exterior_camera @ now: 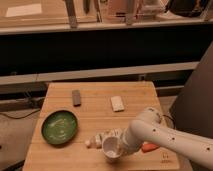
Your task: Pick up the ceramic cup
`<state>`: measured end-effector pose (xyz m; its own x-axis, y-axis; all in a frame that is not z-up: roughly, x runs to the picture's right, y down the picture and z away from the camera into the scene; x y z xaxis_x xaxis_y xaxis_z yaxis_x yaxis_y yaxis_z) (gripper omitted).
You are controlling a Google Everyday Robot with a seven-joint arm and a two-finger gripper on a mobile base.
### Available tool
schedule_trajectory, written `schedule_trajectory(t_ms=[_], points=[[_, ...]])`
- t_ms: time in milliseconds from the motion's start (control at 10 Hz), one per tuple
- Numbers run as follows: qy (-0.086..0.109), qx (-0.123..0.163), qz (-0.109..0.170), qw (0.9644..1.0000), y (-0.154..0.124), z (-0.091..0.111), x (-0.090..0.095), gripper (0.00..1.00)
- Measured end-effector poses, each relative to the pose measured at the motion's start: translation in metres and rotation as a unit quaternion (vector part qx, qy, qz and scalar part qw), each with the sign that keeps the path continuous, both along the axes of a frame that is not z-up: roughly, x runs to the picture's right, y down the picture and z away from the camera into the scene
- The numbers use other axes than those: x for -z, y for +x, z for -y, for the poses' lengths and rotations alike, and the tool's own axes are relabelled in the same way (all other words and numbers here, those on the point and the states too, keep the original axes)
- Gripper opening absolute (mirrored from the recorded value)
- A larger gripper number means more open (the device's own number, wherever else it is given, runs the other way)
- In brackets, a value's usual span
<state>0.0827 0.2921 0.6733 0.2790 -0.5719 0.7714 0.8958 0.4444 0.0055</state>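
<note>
The ceramic cup [110,149] is small, white and round, with its wide rim up. It is near the front edge of the wooden table [100,111], right at the end of my white arm. My gripper [120,143] is at the cup's right side, mostly hidden by the wrist. I cannot tell whether the cup rests on the table or is just above it.
A white-and-yellow bottle [100,136] lies just left of and behind the cup. A green round plate [59,127] is at the front left. A dark block [76,97] and a pale bar [117,103] lie farther back. An orange item [149,147] peeks out under my arm.
</note>
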Motion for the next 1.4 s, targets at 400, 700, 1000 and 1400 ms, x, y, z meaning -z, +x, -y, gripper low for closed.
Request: schedule_trajectory(t_ms=[400,700,1000,1400], points=[[-0.014,-0.021,0.018,0.9995,0.000,0.013,0.012,0.00],[-0.007,-0.024,0.020,0.9995,0.002,0.029,0.031,0.00],[0.002,-0.022,0.026,0.9994,0.001,0.038,0.049,0.00],[0.009,-0.018,0.033,0.9992,-0.004,0.044,0.064,0.00]])
